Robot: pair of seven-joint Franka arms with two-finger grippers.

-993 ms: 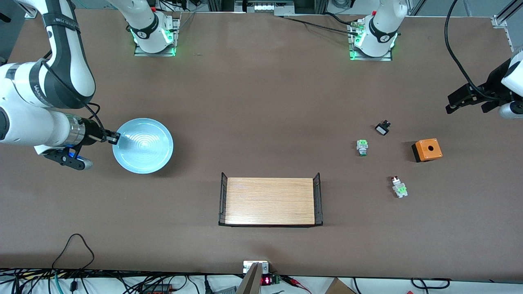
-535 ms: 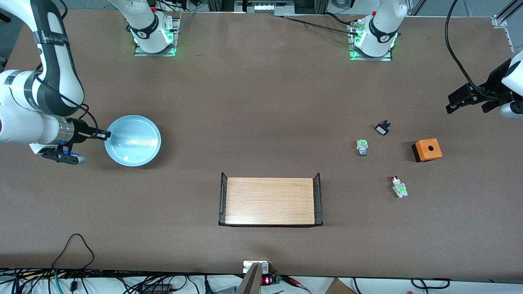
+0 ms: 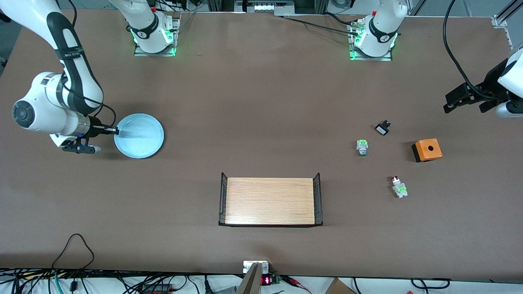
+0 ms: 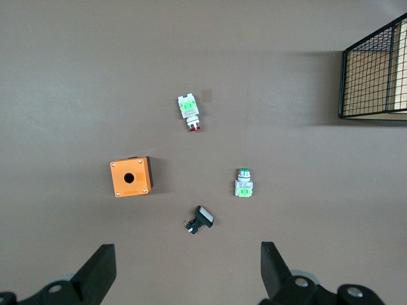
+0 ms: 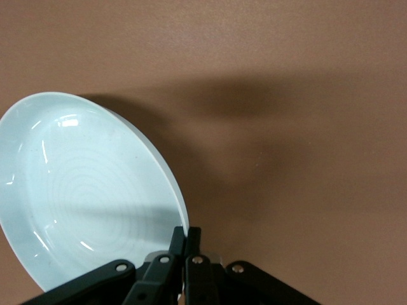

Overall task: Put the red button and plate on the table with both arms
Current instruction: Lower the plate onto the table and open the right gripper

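Pinching plate [image 3: 141, 136] rim, right tool [image 3: 115, 131]; left tool [image 3: 466, 99] agape, waiting.

You see a wooden rack [image 3: 270, 201] with black wire ends near the middle of the table, its wire end [image 4: 375, 73] also showing in the left wrist view. Toward the left arm's end lie an orange box [image 3: 427, 149] with a hole on top, a green-and-silver switch [image 3: 362, 147], and a small black-and-white part [image 3: 383, 128]. Cables [image 3: 73, 261] trail along the table edge nearest the camera.
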